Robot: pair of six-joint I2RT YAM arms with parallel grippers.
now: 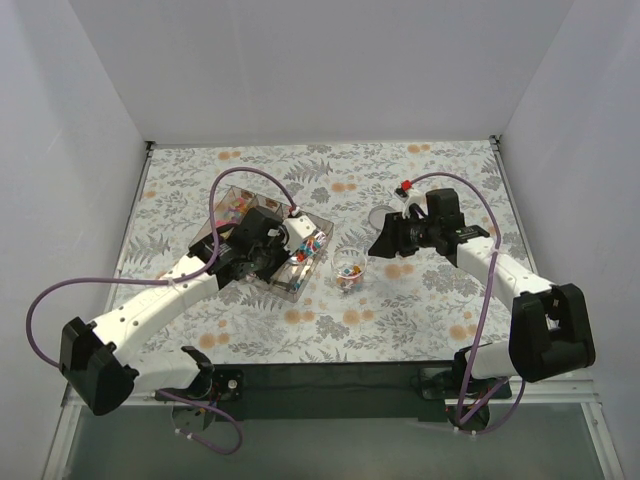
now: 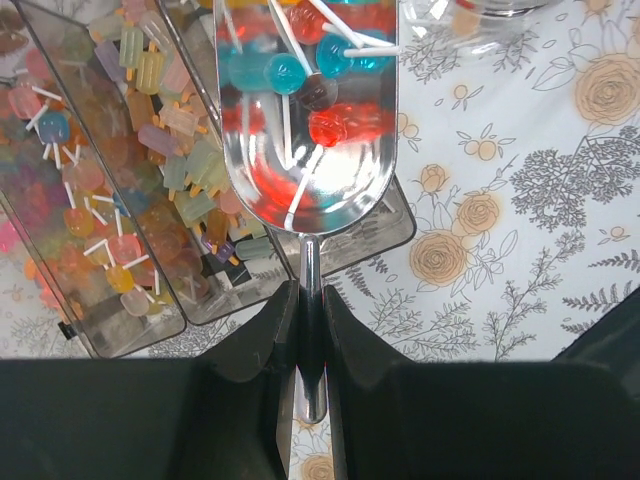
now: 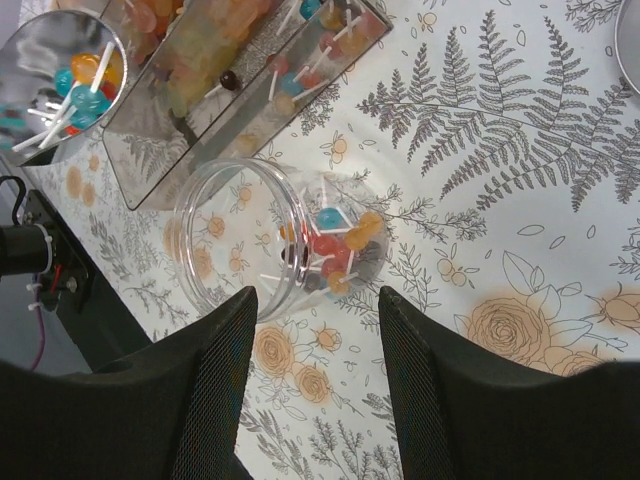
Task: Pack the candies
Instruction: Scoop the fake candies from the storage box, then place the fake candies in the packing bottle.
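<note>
The candies are small lollipops on white sticks. Several blue and red ones lie in the bowl of a metal scoop (image 2: pixel 305 120), and my left gripper (image 2: pixel 311 300) is shut on its thin handle. The scoop (image 3: pixel 62 82) hovers over the clear compartment box (image 2: pixel 110 200), which is full of candies. A clear jar (image 3: pixel 230 235) stands right of the box with a few candies (image 3: pixel 340 245) at its bottom. My right gripper (image 3: pixel 315 310) is open just short of the jar and touches nothing. From above, the left gripper (image 1: pixel 283 255) is over the box (image 1: pixel 240 200) and the right gripper (image 1: pixel 378 245) is right of the jar (image 1: pixel 348 268).
A round clear lid (image 1: pixel 380 215) lies on the flowered tablecloth (image 1: pixel 420 300) behind the right gripper. White walls close in the table on three sides. Purple cables loop from both arms.
</note>
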